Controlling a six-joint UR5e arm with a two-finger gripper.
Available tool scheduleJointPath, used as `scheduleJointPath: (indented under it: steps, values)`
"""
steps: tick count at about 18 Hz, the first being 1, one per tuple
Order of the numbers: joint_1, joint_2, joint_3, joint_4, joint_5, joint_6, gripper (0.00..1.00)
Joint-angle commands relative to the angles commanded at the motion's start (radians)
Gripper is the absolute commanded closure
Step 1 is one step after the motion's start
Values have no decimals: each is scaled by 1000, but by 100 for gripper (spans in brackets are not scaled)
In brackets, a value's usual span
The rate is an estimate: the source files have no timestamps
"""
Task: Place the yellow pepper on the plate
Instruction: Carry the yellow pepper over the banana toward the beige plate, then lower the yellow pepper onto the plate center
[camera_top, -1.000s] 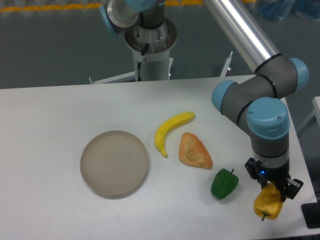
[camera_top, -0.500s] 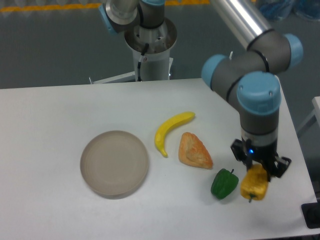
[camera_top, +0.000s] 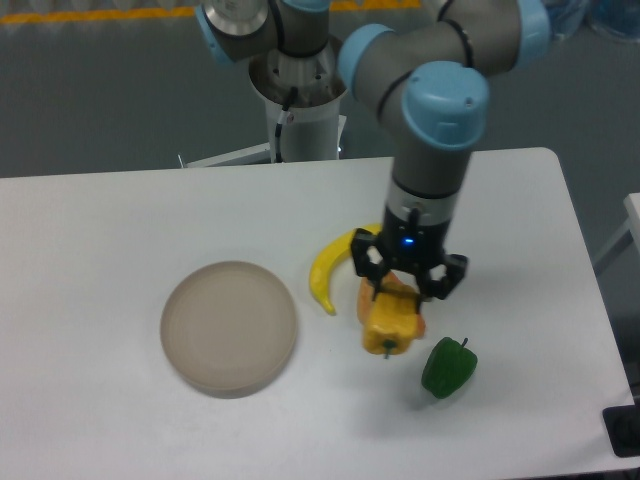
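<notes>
The yellow pepper (camera_top: 390, 324) hangs stem-down in my gripper (camera_top: 403, 290), lifted above the table near its middle. The gripper is shut on the pepper's top end. It is over an orange wedge-shaped food item, which the pepper mostly hides. The round grey-beige plate (camera_top: 229, 327) lies flat on the table to the left of the pepper, about a plate's width away, with nothing on it.
A curved yellow banana (camera_top: 328, 268) lies between the plate and the gripper. A green bell pepper (camera_top: 448, 368) sits just right of and below the held pepper. The arm's base (camera_top: 298, 85) stands at the table's back edge. The white table (camera_top: 100, 230) ends at the right.
The gripper has carried the yellow pepper left and slightly back, from the table's right front corner past the green pepper to above the orange wedge.
</notes>
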Motion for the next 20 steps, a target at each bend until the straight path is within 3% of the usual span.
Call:
scheduleJointPath:
  steps: [5,10,13,20]
  values:
    - [-65,-9,-61,43,0,-115,70]
    - [-118,-3,-196,219,17,-115,70]
    - [-161,-27,-261,313,66,-59,70]
    - [-192,-38,-290,311,94,26,70]
